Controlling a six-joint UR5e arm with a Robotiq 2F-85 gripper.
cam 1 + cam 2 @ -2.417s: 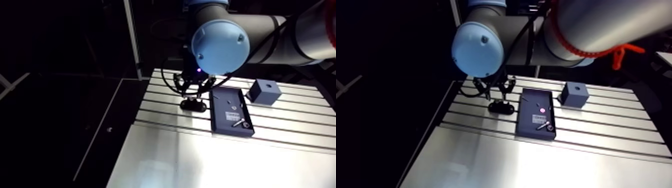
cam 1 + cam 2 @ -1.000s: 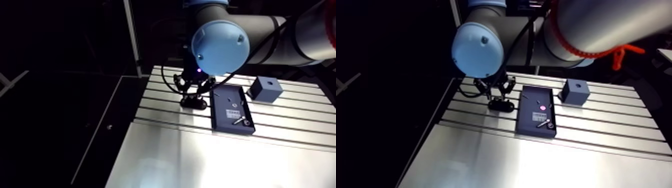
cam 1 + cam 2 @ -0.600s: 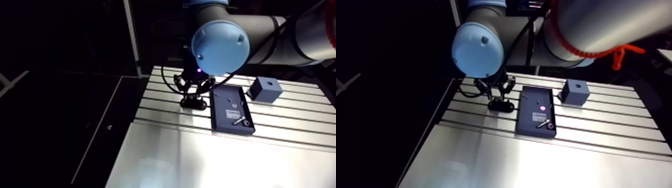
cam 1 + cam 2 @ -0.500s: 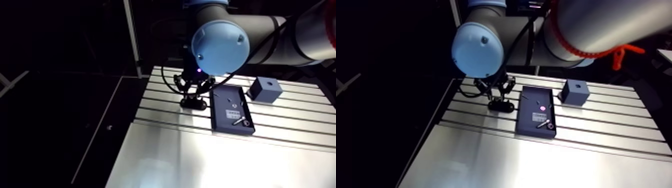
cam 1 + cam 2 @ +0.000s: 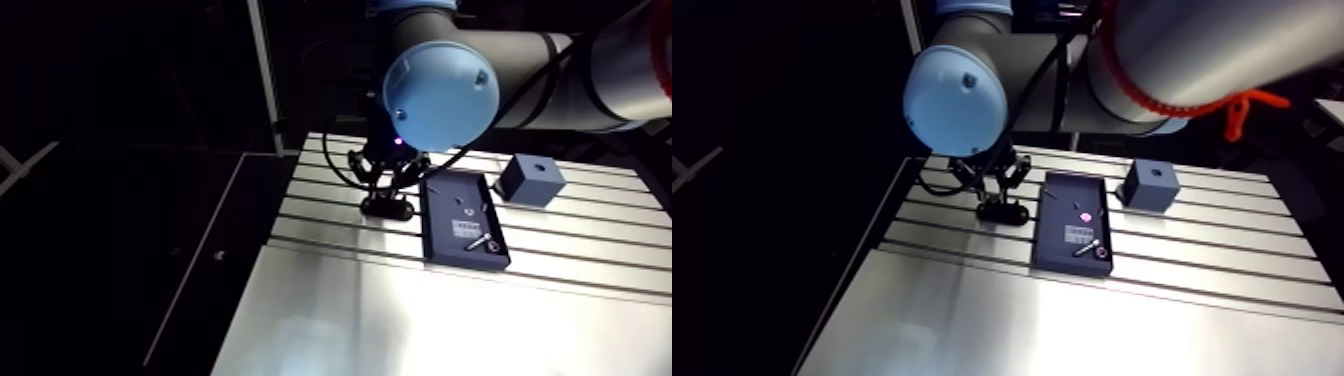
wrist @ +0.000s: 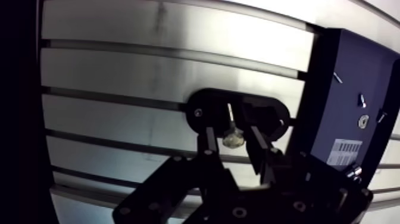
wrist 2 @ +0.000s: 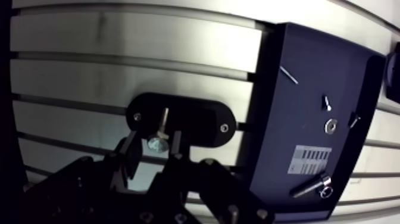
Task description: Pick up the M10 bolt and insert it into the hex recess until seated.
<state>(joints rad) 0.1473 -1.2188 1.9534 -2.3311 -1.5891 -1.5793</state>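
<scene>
The fingers (image 6: 208, 146) of the gripper (image 6: 232, 134) stand only a little apart with the head of the bolt (image 7: 156, 143) between them, not yet pinched. Its thin shank points away from the fingers, onto the middle of a black oval plate (image 6: 268, 113) lying directly under them on the slotted table (image 6: 149, 36). Just beside the fingers is a dark tray (image 7: 309, 77) with small screws (image 7: 327, 102), a washer (image 7: 330, 126) and a white label (image 7: 309, 161). In the arm view a dark block (image 5: 528, 180) sits beyond the tray.

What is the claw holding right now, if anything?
The claw holds nothing yet; the M10 bolt has its head end between the two fingers, not yet pinched; the shank points ahead over the black oval fixture.
</scene>
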